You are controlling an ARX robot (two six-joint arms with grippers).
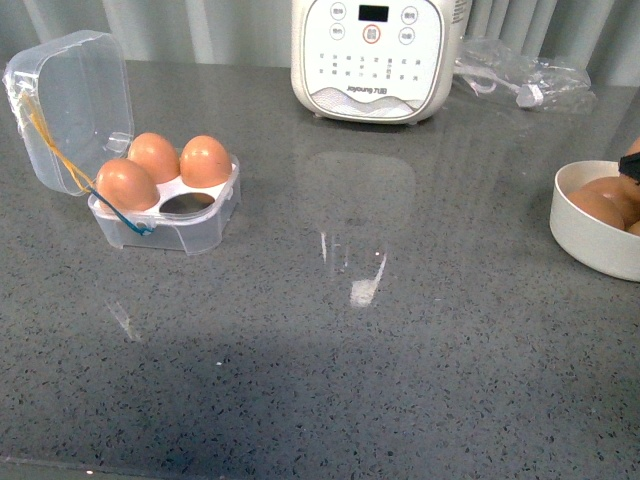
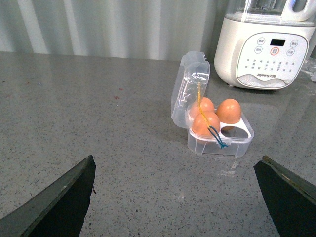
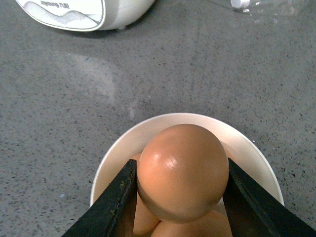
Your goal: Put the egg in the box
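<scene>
Right gripper (image 3: 180, 197) closed on the egg (image 3: 182, 163), one dark finger (image 3: 116, 202) pressed to each flank. The egg sits over the white bowl (image 3: 247, 148), on or just above the other brown eggs (image 3: 145, 217) lying there; whether it has cleared them cannot be told.

Left gripper (image 2: 176, 163) spread wide and empty, facing the box (image 2: 219, 143) from a distance.

The box stands at the counter's left with its clear lid (image 1: 70, 100) raised. Three slots are filled and the near right slot (image 1: 188, 203) is open, well apart from the bowl (image 1: 590, 250).

Likely hazards:
- The shell is smooth and rounded, so a light grip may let it slip during the long carry across the grey counter (image 1: 400, 350).
- A harder squeeze may crack it.
- Lifting may knock the eggs beneath.
- At the box, a low or offset approach could strike a seated egg (image 1: 206, 160), or catch the lid or the yellow and blue strings (image 1: 60, 150).
- The light case may slide or tip, since nothing holds it.
</scene>
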